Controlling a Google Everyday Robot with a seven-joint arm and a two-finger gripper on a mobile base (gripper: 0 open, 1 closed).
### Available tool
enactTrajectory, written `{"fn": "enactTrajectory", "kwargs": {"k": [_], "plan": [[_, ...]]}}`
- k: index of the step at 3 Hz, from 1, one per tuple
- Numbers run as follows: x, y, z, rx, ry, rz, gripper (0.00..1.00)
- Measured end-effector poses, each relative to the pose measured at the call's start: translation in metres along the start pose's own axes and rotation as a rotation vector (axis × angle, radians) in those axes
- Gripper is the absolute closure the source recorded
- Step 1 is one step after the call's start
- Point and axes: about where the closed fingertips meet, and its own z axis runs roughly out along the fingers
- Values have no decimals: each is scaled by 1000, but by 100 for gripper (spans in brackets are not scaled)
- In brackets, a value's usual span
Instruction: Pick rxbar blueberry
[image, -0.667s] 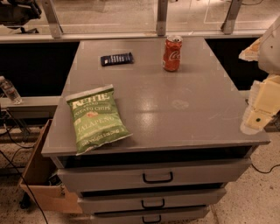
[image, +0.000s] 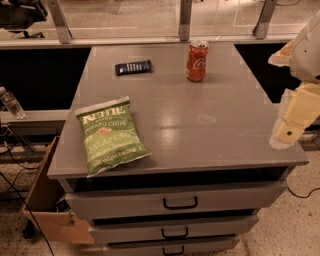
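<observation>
The rxbar blueberry (image: 133, 67) is a small flat dark navy wrapper with white text. It lies at the far left of the grey cabinet top (image: 200, 125). My gripper (image: 292, 120) hangs at the right edge of the view, over the cabinet's right side, far from the bar and lower right of it. It holds nothing that I can see.
A red Coca-Cola can (image: 197, 61) stands upright at the far middle, right of the bar. A green Kettle jalapeño chip bag (image: 110, 135) lies at the front left. Drawers (image: 180, 202) are below the top. A cardboard box (image: 47, 200) sits on the floor at left.
The view has not shifted; the cabinet and its objects sit in the same place in frame. The gripper stays at the right edge.
</observation>
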Motion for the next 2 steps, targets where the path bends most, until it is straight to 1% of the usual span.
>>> {"fn": "enactTrajectory", "kwargs": {"k": [1,2], "plan": [[-45,-26,13,35,-55,-54,0],[-111,-54,27,64,-118,-112,0]]}}
